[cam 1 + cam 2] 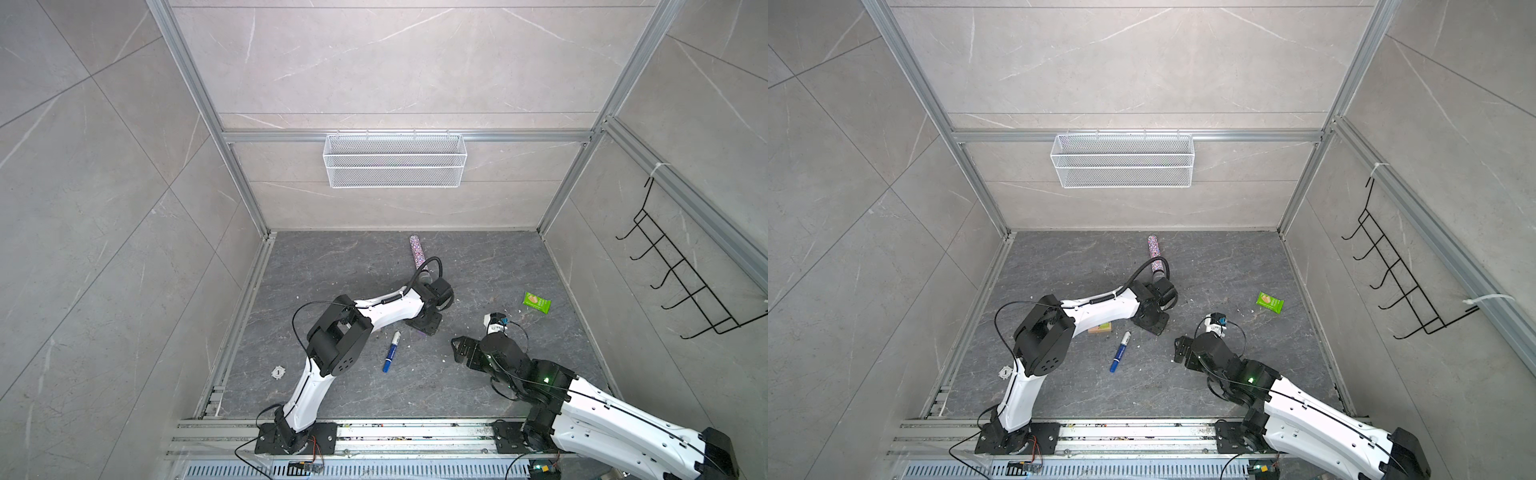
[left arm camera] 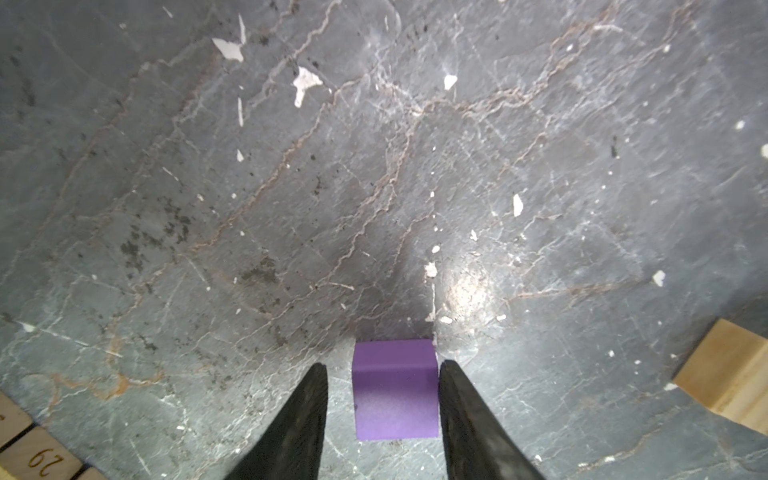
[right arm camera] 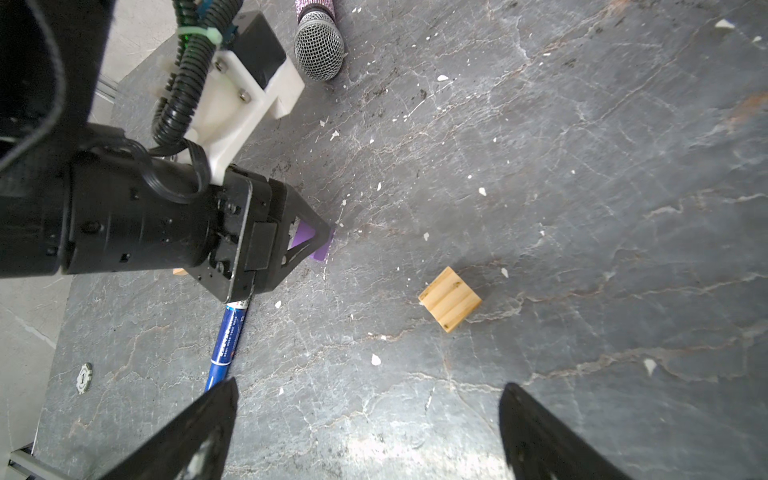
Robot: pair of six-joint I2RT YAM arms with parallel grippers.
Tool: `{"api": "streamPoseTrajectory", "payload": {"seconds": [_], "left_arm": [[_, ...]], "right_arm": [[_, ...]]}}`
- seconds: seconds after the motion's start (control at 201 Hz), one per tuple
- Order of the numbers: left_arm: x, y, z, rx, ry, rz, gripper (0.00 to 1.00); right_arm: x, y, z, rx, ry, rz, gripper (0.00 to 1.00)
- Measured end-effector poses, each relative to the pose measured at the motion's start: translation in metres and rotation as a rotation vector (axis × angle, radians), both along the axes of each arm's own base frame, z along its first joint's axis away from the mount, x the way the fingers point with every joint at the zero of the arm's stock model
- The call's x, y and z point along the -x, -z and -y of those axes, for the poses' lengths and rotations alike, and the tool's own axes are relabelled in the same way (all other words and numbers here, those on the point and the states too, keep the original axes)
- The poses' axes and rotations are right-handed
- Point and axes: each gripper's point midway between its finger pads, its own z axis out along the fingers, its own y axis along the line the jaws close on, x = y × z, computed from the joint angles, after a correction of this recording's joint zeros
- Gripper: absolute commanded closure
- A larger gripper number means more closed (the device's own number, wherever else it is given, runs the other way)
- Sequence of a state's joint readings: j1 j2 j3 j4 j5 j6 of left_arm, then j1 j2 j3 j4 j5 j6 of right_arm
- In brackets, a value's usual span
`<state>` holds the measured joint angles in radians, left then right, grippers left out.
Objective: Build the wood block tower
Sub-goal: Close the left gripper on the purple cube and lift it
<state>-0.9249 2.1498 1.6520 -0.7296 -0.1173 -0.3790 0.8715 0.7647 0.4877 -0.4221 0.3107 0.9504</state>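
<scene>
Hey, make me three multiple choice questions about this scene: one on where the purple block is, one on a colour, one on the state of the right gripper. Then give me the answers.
1. Where is the purple block?
A) between the fingers of the left gripper
B) between the fingers of the right gripper
C) far from both grippers

2. What colour is the snack packet?
A) red
B) green
C) blue

3. How is the right gripper?
A) open, nothing between its fingers
B) shut, empty
C) shut on a block

Answers:
1 A: the left wrist view shows a finger on each side of it.
2 B: it is green in both top views.
3 A: the right wrist view shows its fingers wide apart, nothing between them.
</scene>
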Motion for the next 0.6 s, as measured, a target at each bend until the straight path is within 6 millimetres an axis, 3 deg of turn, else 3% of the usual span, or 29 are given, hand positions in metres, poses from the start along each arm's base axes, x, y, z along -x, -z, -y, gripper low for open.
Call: {"api": "streamPoseTrajectory", "payload": {"seconds": [0.602], "left_arm": [[0.0068,0.0042,-0.0040,-0.010,-0.032,-0.039,0.56]], "right_arm": [[0.0003,0.0047,-0.0005,0.014,-0.002,-0.015,0.00]]}}
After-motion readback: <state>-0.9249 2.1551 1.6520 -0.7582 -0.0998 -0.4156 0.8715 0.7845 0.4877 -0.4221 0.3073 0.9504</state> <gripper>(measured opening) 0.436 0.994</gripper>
